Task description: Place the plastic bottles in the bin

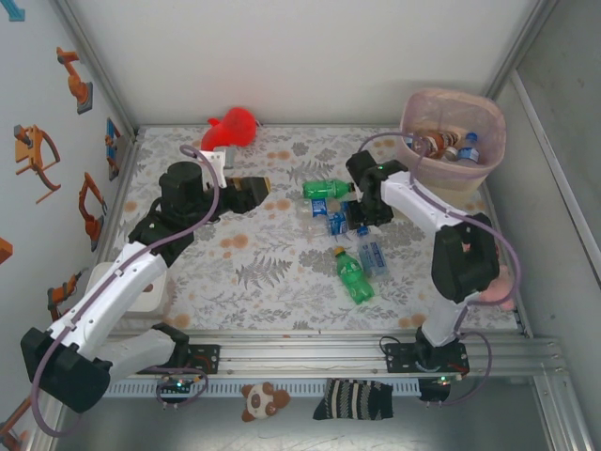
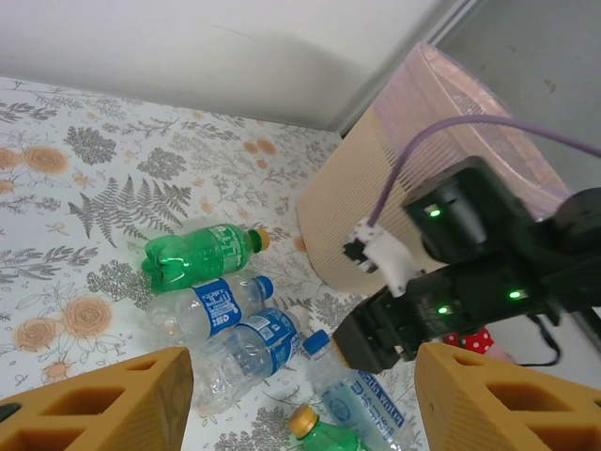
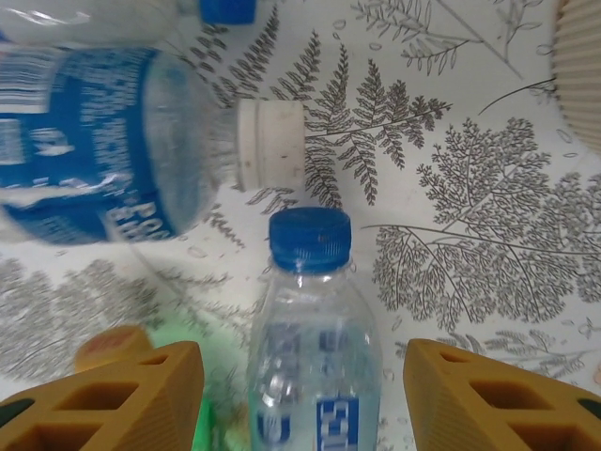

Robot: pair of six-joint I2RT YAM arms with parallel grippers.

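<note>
The beige-pink bin (image 1: 453, 141) stands at the back right with several bottles inside. On the table lie a green bottle (image 1: 327, 189), two blue-labelled bottles (image 1: 331, 216), a clear bottle (image 1: 372, 256) and another green bottle (image 1: 354, 276). My right gripper (image 3: 305, 395) is open, its fingers either side of the clear blue-capped bottle (image 3: 315, 329) without touching it. A white-capped, blue-labelled bottle (image 3: 113, 160) lies just beyond. My left gripper (image 2: 305, 404) is open and holds nothing, left of the pile (image 2: 211, 305) and looking toward the bin (image 2: 451, 178).
A red plush toy (image 1: 233, 127) sits at the back wall and a flat white box (image 1: 141, 287) at the left edge. A small bear (image 1: 261, 399) and a striped sock (image 1: 355, 399) lie in front of the rail. Bare patterned cloth lies between the arms.
</note>
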